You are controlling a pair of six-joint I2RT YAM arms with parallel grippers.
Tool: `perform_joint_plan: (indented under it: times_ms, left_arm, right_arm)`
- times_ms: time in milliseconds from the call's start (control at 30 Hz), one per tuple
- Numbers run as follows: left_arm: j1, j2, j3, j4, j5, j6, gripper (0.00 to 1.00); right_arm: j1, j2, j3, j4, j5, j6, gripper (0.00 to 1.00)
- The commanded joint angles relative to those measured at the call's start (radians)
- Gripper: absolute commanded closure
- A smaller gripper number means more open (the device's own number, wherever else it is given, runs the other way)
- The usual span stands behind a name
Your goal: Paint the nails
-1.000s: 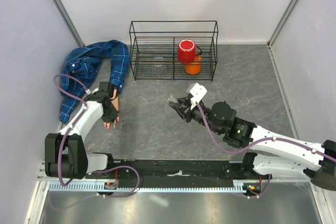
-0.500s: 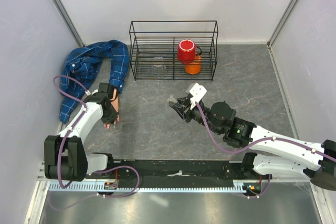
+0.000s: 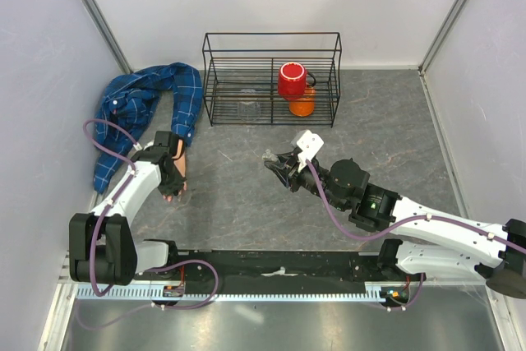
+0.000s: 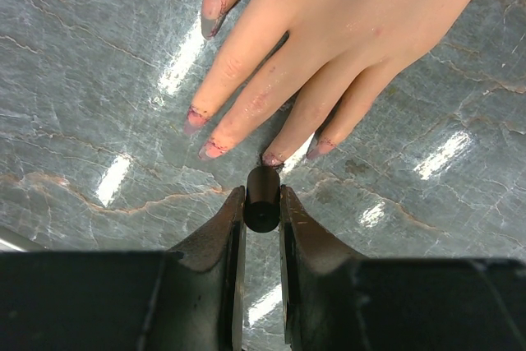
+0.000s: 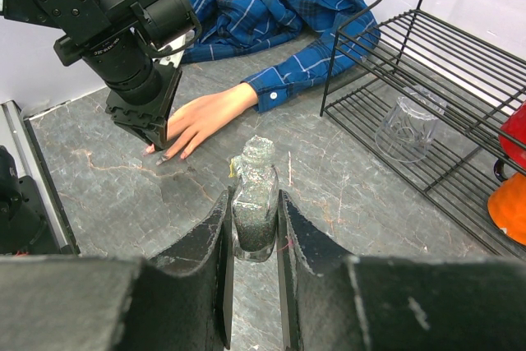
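- Where the fake hand (image 4: 329, 30) lies on the worktop (image 4: 82, 80), the left tool (image 4: 262, 199) pinches a black cap (image 4: 263, 182) beside the nails (image 4: 212, 150).
- Right tool (image 5: 253, 207) clamps a glittery bottle (image 5: 256, 172).

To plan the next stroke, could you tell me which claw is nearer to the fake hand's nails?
Left. The left claw, gripping a small black cylinder, sits just off the nails of the fake hand; the right claw holds a glitter polish bottle mid-table, well to the right.
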Motion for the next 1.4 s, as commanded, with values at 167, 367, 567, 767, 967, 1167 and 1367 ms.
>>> perform_joint_plan:
  times_ms: [167, 367, 567, 767, 967, 1167, 1367]
  left_arm:
    - [0.009, -0.011, -0.004, -0.001, 0.008, -0.014, 0.98]
    - [0.009, -0.011, -0.007, -0.003, 0.019, -0.017, 0.98]
    - [0.009, -0.017, -0.009, -0.004, 0.025, -0.026, 0.98]
    - [0.009, -0.020, -0.009, -0.007, 0.034, -0.031, 0.98]
    - [0.009, -0.037, -0.007, -0.017, 0.025, -0.040, 0.98]
    - [0.009, -0.040, -0.004, -0.024, 0.019, -0.045, 0.98]
    - [0.009, -0.046, -0.003, -0.027, 0.016, -0.048, 0.98]
  right_arm:
    - [-0.002, -0.008, 0.020, 0.037, -0.013, 0.012, 1.00]
    - [-0.002, -0.008, 0.020, 0.038, -0.012, 0.013, 1.00]
    - [-0.002, -0.007, 0.022, 0.037, -0.015, 0.015, 1.00]
    - [-0.002, -0.008, 0.025, 0.035, -0.016, 0.013, 1.00]
    - [-0.001, -0.008, 0.023, 0.035, -0.018, 0.013, 1.00]
    - [-0.002, -0.007, 0.023, 0.035, -0.020, 0.015, 1.00]
    - [-0.002, -0.005, 0.023, 0.035, -0.018, 0.013, 1.00]
